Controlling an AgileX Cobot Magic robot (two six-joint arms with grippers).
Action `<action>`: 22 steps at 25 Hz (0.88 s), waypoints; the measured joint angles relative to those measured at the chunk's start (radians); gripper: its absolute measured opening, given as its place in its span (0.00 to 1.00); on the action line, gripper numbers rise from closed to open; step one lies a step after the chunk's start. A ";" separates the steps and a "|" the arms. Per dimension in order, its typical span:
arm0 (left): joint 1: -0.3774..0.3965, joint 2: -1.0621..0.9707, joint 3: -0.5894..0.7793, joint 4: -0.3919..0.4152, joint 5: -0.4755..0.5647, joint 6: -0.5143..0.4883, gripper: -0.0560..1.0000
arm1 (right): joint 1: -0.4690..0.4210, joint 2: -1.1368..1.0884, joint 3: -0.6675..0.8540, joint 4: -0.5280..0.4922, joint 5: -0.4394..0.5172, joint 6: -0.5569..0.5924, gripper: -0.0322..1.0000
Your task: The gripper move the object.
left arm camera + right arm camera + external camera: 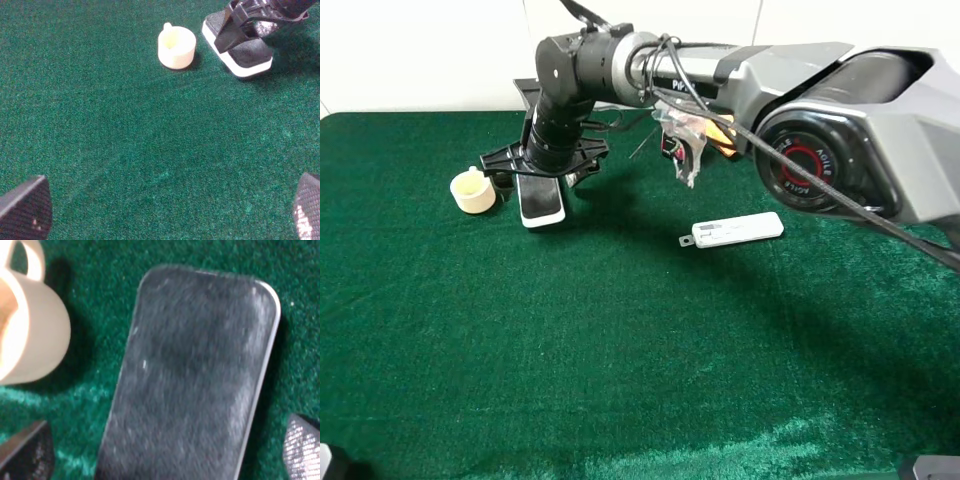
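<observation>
Right gripper (542,182): upper left of the high view, at the end of the grey arm that reaches in from the right. It points down over the eraser (542,202).
Right jaws: spread. In the right wrist view one fingertip (27,452) shows on each side of the eraser (195,370), both clear of its edges and pinching nothing.
Eraser: flat on the green cloth (620,350), black felt up and white base down, in the upper left of the high view. Its far end is hidden under the gripper.
Cup (473,190): small and cream, upright, just left of the eraser. In the left wrist view a narrow strip of cloth shows between the cup (176,46) and the eraser (245,52).
Stick (738,230): slim and white, lying flat right of centre, well apart from the eraser.
Left gripper (165,210): jaws wide apart, its fingertips (25,207) at the two near corners of its wrist view with bare cloth between them. The right gripper (255,20) is well apart from it.
</observation>
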 joint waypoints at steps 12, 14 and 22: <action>0.000 0.000 0.000 0.000 0.000 0.000 0.98 | 0.000 -0.152 0.000 -0.033 0.242 -0.005 0.70; 0.000 0.000 0.000 0.000 0.000 0.000 0.98 | 0.000 -0.186 0.000 -0.036 0.306 -0.013 0.70; 0.000 0.000 0.000 0.000 0.000 0.000 0.98 | 0.000 -0.312 0.000 -0.048 0.433 -0.038 0.70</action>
